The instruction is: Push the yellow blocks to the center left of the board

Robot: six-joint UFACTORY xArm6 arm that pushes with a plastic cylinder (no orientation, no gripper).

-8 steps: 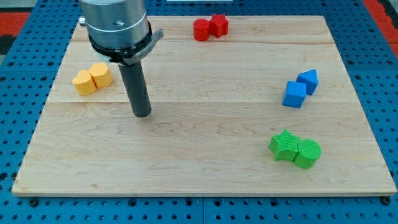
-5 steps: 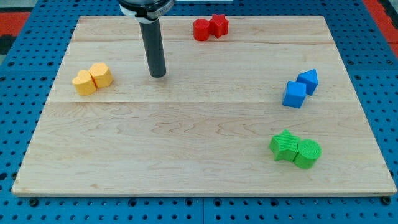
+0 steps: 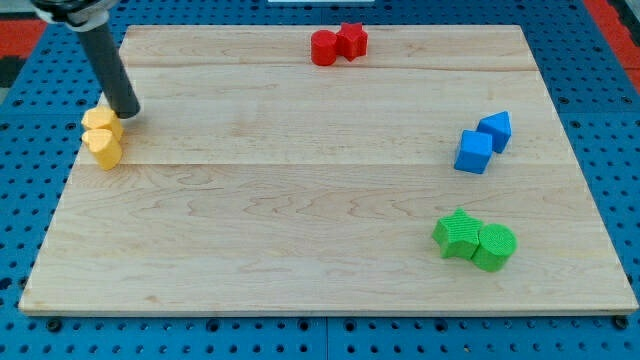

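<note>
Two yellow blocks sit touching at the board's left edge: an upper yellow block [image 3: 101,122] and a lower yellow block [image 3: 104,148] just below it. Their exact shapes are hard to make out. My tip [image 3: 125,111] rests on the board right beside the upper yellow block, at its upper right, touching or nearly touching it. The dark rod rises from the tip toward the view's top left.
The wooden board [image 3: 330,290] lies on a blue pegboard. A red cylinder [image 3: 323,48] and red star [image 3: 352,39] sit at the top centre. Two blue blocks [image 3: 474,151] [image 3: 495,130] sit at the right. A green star [image 3: 456,233] and green cylinder [image 3: 494,246] sit at the lower right.
My tip swung up toward the board's top, then left and down to the yellow blocks. The yellow pair slid left to the board's edge and now stands one above the other.
</note>
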